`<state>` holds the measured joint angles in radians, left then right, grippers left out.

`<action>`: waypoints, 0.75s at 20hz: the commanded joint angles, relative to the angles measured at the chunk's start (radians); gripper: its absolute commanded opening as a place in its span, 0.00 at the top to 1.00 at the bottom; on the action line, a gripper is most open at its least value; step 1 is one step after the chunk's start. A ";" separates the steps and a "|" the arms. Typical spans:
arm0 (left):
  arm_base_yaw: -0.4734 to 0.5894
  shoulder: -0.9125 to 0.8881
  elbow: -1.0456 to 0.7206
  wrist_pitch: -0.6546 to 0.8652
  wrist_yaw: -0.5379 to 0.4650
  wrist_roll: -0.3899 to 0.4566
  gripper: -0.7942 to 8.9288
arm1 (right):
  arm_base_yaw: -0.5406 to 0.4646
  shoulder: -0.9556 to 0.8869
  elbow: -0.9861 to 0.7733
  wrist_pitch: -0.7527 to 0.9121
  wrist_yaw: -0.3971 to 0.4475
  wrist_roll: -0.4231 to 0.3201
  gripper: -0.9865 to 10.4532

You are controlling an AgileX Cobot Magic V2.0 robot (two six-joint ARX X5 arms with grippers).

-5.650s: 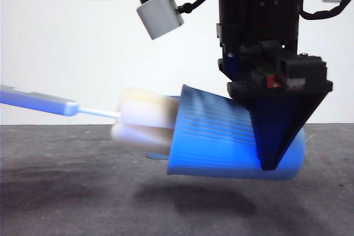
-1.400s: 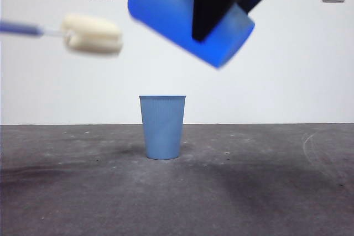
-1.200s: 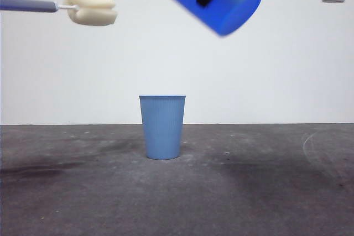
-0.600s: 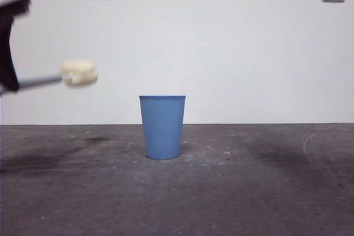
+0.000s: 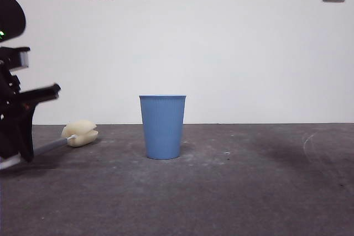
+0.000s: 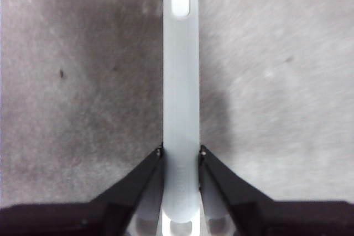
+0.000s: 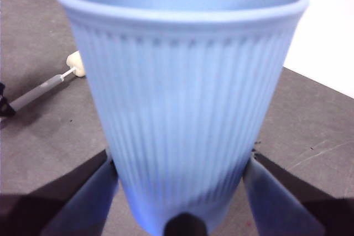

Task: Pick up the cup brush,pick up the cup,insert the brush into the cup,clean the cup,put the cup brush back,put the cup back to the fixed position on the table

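Front: second cup (image 5: 162, 126) upright mid-bench (image 5: 232, 192). Brush (image 5: 72, 137) low at far left, sponge head down near bench, contact unclear; left pincer (image 5: 14, 136) dark at left edge.

Left wrist: left pincer (image 6: 181, 153) clamped on brush (image 6: 181, 81) handle, bench (image 6: 77, 81) close beneath.

Right wrist: right pincer (image 7: 180, 186) gripping cup (image 7: 182, 98) low on ribbed wall, rim up. Brush (image 7: 47, 85) beyond, on or just over bench (image 7: 38, 136).
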<state>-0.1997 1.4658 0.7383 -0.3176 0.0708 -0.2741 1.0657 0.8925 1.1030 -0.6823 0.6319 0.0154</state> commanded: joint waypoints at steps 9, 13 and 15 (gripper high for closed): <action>-0.051 0.040 -0.008 -0.003 -0.116 -0.039 0.56 | 0.000 0.000 -0.003 0.024 0.006 0.014 0.93; -0.050 -0.008 -0.008 -0.033 -0.110 -0.036 0.52 | 0.000 0.000 -0.003 0.025 0.022 0.014 0.93; -0.048 -0.051 -0.008 -0.046 -0.089 -0.035 0.52 | 0.000 0.000 -0.010 0.037 0.068 -0.005 0.93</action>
<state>-0.2497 1.4136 0.7383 -0.3641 -0.0227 -0.3004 1.0657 0.8925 1.1004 -0.6506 0.6968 0.0097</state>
